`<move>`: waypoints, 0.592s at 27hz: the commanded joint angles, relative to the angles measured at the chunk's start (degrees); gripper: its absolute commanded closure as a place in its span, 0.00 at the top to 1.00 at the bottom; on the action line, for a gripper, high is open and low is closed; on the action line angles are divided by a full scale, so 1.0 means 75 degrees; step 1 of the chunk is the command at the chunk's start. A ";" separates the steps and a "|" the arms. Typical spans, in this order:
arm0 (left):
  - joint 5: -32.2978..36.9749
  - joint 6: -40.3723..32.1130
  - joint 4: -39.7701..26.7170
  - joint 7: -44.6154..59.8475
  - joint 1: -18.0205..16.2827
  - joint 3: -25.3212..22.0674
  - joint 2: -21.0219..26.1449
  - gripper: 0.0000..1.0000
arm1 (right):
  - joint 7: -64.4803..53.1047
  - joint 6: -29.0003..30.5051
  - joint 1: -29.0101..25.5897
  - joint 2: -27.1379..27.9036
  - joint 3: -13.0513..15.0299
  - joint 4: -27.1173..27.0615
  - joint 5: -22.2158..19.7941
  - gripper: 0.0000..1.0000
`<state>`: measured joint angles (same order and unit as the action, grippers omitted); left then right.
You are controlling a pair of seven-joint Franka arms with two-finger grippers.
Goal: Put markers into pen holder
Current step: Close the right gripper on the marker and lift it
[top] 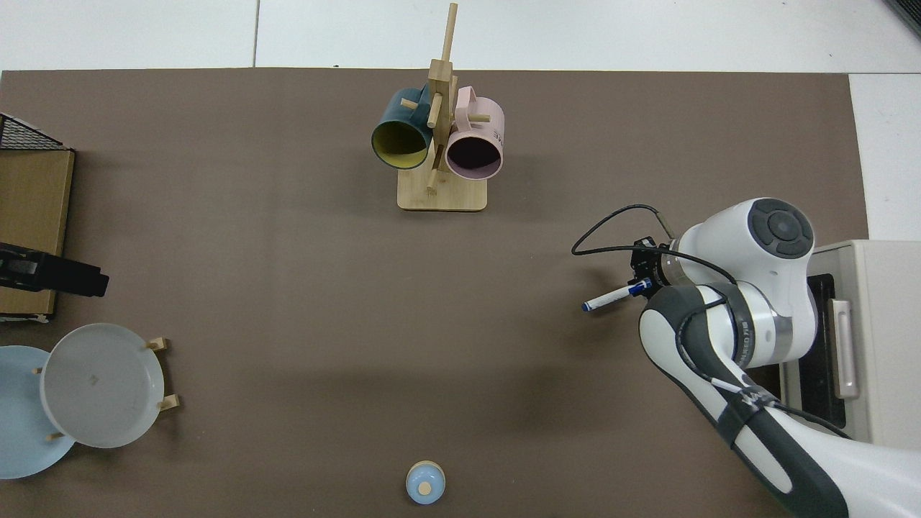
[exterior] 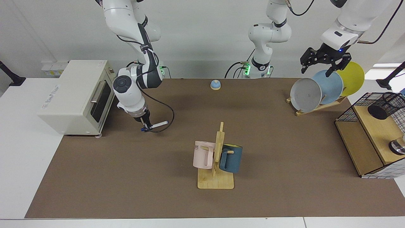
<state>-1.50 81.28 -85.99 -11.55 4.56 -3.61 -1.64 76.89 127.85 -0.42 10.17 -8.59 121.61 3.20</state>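
Observation:
A marker (exterior: 158,125) (top: 610,297) with a white barrel and blue ends lies nearly level just above the brown mat, in front of the toaster oven. My right gripper (exterior: 145,127) (top: 642,285) is shut on its blue end, pointing down. The pen holder (exterior: 386,106), a black mesh cup, rests tilted on the wooden shelf at the far side of the table from the marker. It does not show in the top view. My left gripper (exterior: 316,70) hangs open and holds nothing, above the plate rack.
A cream toaster oven (exterior: 76,95) stands close beside the right arm. A mug tree (exterior: 216,158) with a pink and a blue mug sits mid-table. Three plates lean in a rack (exterior: 319,90). A small blue bell (exterior: 215,84) is at the back. The wire-sided wooden shelf (exterior: 359,142) stands at the table's end.

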 commanded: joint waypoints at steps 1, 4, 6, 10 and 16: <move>-0.0023 0.0084 -0.0277 -0.0030 -0.0057 0.0036 -0.0238 1.00 | -0.0174 -0.1061 -0.0003 -0.0816 -0.0074 -0.0230 0.0100 0.00; -0.0023 0.0073 -0.0289 -0.0042 -0.0057 0.0048 -0.0238 1.00 | -0.0163 -0.1682 0.0149 -0.0946 -0.0074 -0.0639 0.0100 0.00; -0.0023 0.0073 -0.0289 -0.0053 -0.0057 0.0048 -0.0238 1.00 | -0.0116 -0.2092 0.0278 -0.0981 -0.0062 -0.0933 0.0100 0.00; -0.0023 0.0073 -0.0289 -0.0053 -0.0045 0.0048 -0.0238 1.00 | -0.0069 -0.2691 0.0419 -0.1343 -0.0074 -0.1157 0.0123 0.00; -0.0023 0.0038 -0.0301 -0.0264 -0.0045 0.0048 -0.0238 1.00 | 0.0106 -0.3148 0.0676 -0.2116 -0.0074 -0.1145 0.0732 0.00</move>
<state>-1.53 81.28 -86.05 -11.73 4.56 -3.44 -1.67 76.97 107.04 3.45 -0.95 -9.18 112.67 5.37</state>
